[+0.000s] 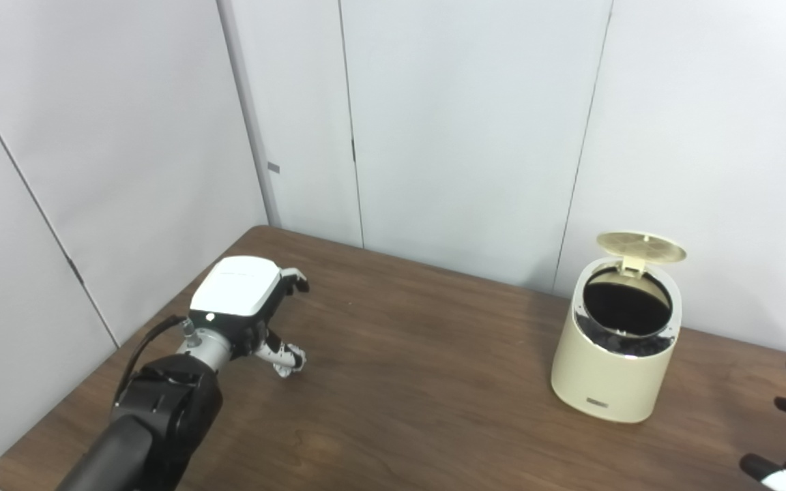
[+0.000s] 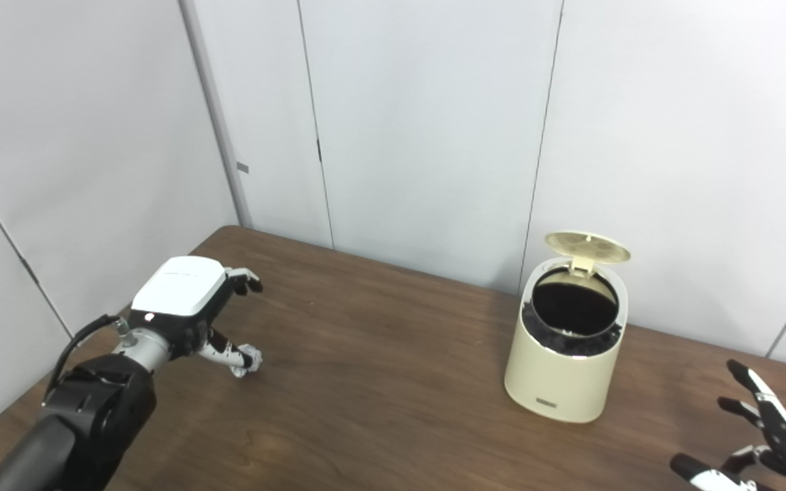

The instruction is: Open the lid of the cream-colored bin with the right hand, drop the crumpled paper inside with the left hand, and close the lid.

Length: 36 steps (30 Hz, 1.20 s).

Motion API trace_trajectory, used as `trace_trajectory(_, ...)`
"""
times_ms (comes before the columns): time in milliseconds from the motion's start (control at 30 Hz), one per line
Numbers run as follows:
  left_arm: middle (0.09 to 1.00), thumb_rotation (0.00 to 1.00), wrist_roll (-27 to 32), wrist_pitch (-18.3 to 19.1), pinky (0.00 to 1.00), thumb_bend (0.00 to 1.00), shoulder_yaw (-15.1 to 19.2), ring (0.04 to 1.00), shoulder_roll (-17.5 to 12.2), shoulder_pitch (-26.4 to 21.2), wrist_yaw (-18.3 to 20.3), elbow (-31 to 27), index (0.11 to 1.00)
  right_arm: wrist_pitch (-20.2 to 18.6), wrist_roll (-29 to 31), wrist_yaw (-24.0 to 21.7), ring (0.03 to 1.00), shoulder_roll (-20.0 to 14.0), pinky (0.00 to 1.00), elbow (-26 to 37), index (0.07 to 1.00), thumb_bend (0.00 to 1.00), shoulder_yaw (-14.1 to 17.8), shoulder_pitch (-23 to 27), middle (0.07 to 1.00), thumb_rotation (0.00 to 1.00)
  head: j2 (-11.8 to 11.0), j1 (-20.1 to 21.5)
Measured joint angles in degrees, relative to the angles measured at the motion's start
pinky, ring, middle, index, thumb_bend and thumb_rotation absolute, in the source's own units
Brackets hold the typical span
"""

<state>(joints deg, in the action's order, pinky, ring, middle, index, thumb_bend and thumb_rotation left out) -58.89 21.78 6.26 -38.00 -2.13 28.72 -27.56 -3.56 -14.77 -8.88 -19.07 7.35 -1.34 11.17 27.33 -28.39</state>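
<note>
A cream-colored bin (image 1: 613, 344) stands upright on the brown wooden worktop (image 1: 393, 382), toward its right side and near the white panelled wall (image 1: 461, 123). Its round lid (image 1: 641, 247) is swung up on the rear hinge and stands raised behind the opening, so the dark inside of the bin is exposed; a black liner seems to show around the inner rim, though the view is too soft to be sure.

The left robot hand (image 1: 250, 307) hangs over the left part of the worktop, well apart from the bin, its white back plate facing up. Its fingers (image 1: 295, 279) curl forward and downward and its thumb sits below them with a gap between. A crumpled white paper ball can be seen at the tip of the thumb.

The right robot hand (image 2: 761, 436) sits at the lower right edge, to the right of the bin and apart from it, with fingers spread wide and holding nothing.
</note>
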Motion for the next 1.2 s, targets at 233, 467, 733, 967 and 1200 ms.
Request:
trace_trajectory(233,0.759,0.15,-2.86,-0.42,0.53,0.90,-0.46,0.742,-0.07,-0.24,4.00,2.49,0.748,0.00,0.04,0.00,0.858,-0.01,0.36,0.10,0.964,0.96,0.00,-0.02,0.968,0.60,0.09,0.00)
trace_trajectory(467,0.720,0.14,-4.04,-3.08,0.49,0.88,-1.55,0.682,-0.08,-0.44,2.59,6.34,0.734,0.09,0.00,-0.01,0.872,-0.02,0.35,0.17,0.973,0.97,0.01,-0.08,0.974,0.61,0.44,0.09)
trace_trajectory(733,0.675,0.13,-4.21,-5.43,0.46,0.85,-2.57,0.642,0.29,-0.52,-2.54,12.01,0.706,-0.09,0.03,-0.09,0.870,-0.02,0.31,0.76,0.972,0.97,0.02,-0.22,0.977,0.60,0.79,0.18)
trace_trajectory(967,0.640,0.14,-4.06,-6.88,0.48,0.82,-3.21,0.637,0.67,-0.82,-7.07,15.72,0.694,-0.08,0.19,-0.14,0.862,-0.02,0.34,0.79,0.966,0.96,0.02,-0.36,0.977,0.58,1.23,0.35)
trace_trajectory(1200,0.622,0.12,-3.42,-6.90,0.46,0.80,-3.18,0.625,0.67,-1.14,-9.70,17.54,0.680,-0.05,0.37,-0.16,0.877,-0.02,0.38,0.90,0.961,0.94,0.02,-0.53,0.978,0.57,1.49,0.35)
